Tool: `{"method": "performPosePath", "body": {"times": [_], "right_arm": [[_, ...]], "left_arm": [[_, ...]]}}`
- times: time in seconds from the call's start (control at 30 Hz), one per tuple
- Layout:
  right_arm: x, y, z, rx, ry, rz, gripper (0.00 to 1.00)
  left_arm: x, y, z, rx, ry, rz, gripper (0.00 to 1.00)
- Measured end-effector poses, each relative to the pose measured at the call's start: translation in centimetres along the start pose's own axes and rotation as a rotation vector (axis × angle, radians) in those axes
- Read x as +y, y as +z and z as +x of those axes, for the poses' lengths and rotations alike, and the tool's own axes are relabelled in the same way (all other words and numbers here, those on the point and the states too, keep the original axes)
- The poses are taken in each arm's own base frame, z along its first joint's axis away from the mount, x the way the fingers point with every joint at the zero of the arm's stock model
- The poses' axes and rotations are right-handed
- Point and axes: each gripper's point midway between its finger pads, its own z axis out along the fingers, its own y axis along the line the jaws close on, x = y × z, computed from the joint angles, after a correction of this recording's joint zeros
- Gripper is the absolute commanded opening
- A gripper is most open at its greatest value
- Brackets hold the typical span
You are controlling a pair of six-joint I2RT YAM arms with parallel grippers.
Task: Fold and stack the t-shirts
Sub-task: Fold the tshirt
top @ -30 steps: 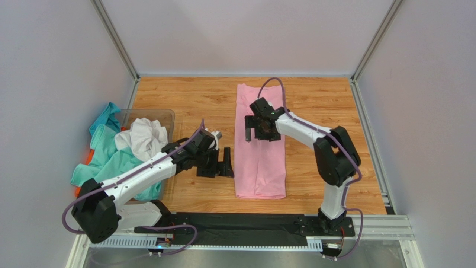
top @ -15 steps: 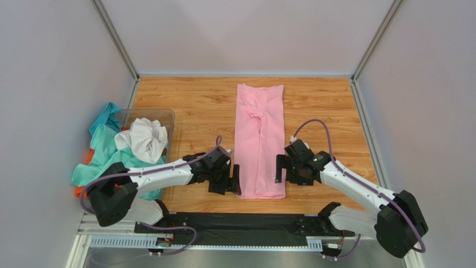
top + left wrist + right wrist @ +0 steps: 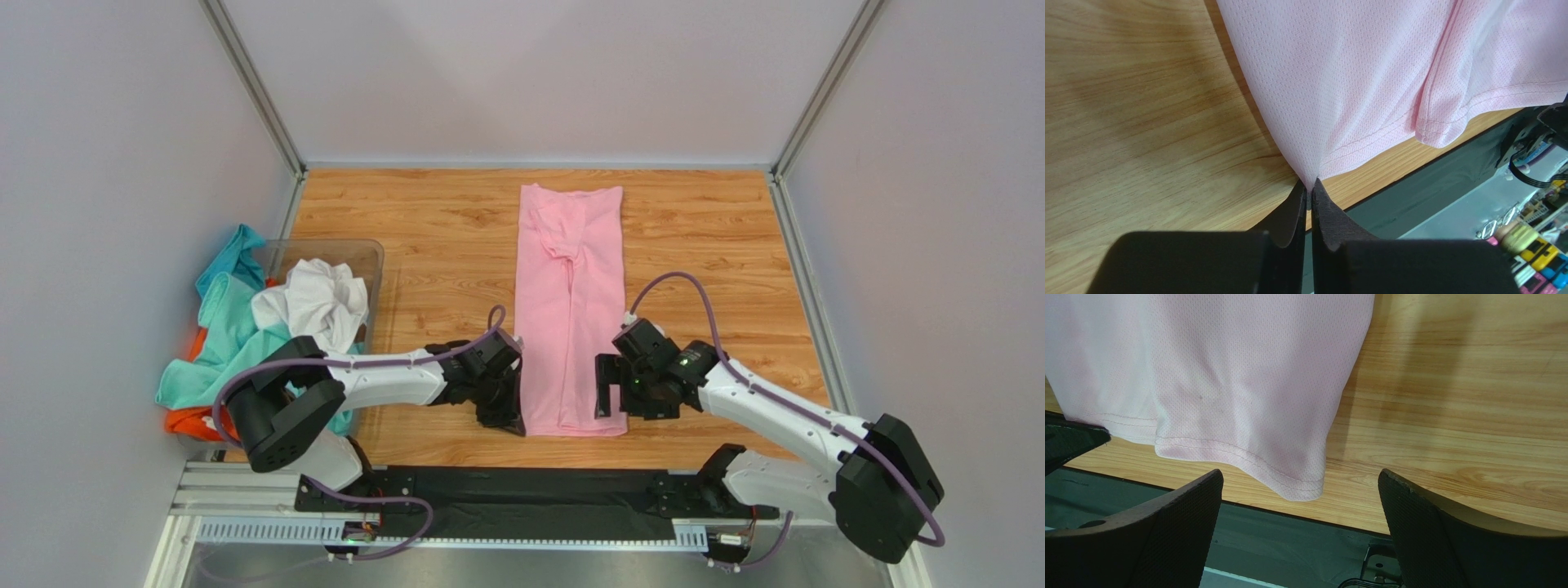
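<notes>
Bin (image 3: 371, 255) with white t-shirt (image 3: 317, 306) inside; left claw (image 3: 1310, 184) clamped on pink t-shirt (image 3: 1339, 73) hem, right claw (image 3: 1300, 474) apart.

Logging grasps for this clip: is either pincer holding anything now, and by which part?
The left pincer is shut on the pink t-shirt at its near left hem corner. The right pincer is open, holding nothing.

Top cam looks down over table (image 3: 442, 221); wrist cams close-up, both on pink t-shirt (image 3: 570, 306) hem, prob. opposite corners.

Matt fine-mesh cloth of pink t-shirt (image 3: 1352, 73), smooth wood-grain table (image 3: 1137, 122)
</notes>
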Motion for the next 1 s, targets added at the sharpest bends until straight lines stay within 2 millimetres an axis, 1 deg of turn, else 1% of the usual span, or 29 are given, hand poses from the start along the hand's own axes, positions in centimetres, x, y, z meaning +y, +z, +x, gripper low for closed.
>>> {"method": "performPosePath", "body": {"times": [0.1, 0.13, 0.2, 0.27, 0.3, 0.4, 0.43, 0.5, 0.53, 0.63, 0.7, 0.73, 0.77, 0.87, 0.9, 0.93, 1.0], "right_arm": [[-0.1, 0.3, 0.4, 0.017, 0.000, 0.011, 0.93], [-0.2, 0.4, 0.5, 0.022, -0.002, 0.020, 0.88], [-0.3, 0.7, 0.7, 0.034, 0.002, 0.034, 0.84], [-0.4, 1.0, 0.9, 0.047, 0.002, 0.045, 0.78], [-0.5, 1.2, 1.0, 0.052, 0.004, 0.049, 0.75], [-0.6, 1.7, 1.2, 0.060, 0.009, 0.055, 0.62], [-0.6, 1.9, 1.3, 0.064, 0.012, 0.058, 0.51], [-0.8, 2.2, 1.6, 0.072, 0.018, 0.065, 0.38], [-0.9, 2.3, 1.7, 0.076, 0.023, 0.068, 0.28], [-1.1, 2.5, 2.1, 0.086, 0.037, 0.079, 0.22], [-1.3, 2.5, 2.3, 0.092, 0.046, 0.085, 0.22], [-1.5, 2.5, 2.4, 0.095, 0.049, 0.089, 0.18], [-1.6, 2.5, 2.6, 0.098, 0.051, 0.092, 0.17], [-1.9, 2.4, 3.0, 0.096, 0.062, 0.090, 0.08], [-2.0, 2.4, 3.2, 0.096, 0.069, 0.086, 0.03], [-2.0, 2.3, 3.3, 0.095, 0.071, 0.083, 0.00], [-2.0, 2.3, 3.4, 0.093, 0.078, 0.074, 0.00]], "left_arm": [[0.1, 0.0, -0.1, -0.005, -0.001, -0.005, 0.06], [0.1, 0.0, -0.1, -0.005, -0.002, -0.008, 0.05], [0.2, -0.1, -0.1, -0.007, -0.002, -0.011, 0.04], [0.3, -0.1, -0.1, -0.008, -0.002, -0.014, 0.03], [0.3, -0.1, -0.1, -0.008, -0.004, -0.014, 0.00], [0.3, -0.1, -0.1, -0.008, -0.004, -0.015, 0.00], [0.3, -0.1, -0.1, -0.008, -0.005, -0.015, 0.00], [0.3, -0.1, -0.1, -0.009, -0.006, -0.015, 0.00], [0.3, -0.1, -0.1, -0.009, -0.006, -0.016, 0.00], [0.3, -0.1, -0.1, -0.011, -0.009, -0.018, 0.00], [0.4, -0.2, -0.2, -0.018, -0.013, -0.025, 0.00], [0.5, -0.2, -0.2, -0.021, -0.013, -0.028, 0.00], [0.6, -0.3, -0.2, -0.026, -0.014, -0.032, 0.00], [1.1, -0.6, -0.1, -0.035, -0.018, -0.047, 0.00], [1.2, -0.7, 0.0, -0.036, -0.019, -0.051, 0.00], [1.3, -0.7, 0.0, -0.037, -0.019, -0.053, 0.00], [1.4, -0.8, 0.0, -0.040, -0.019, -0.057, 0.00]]}}
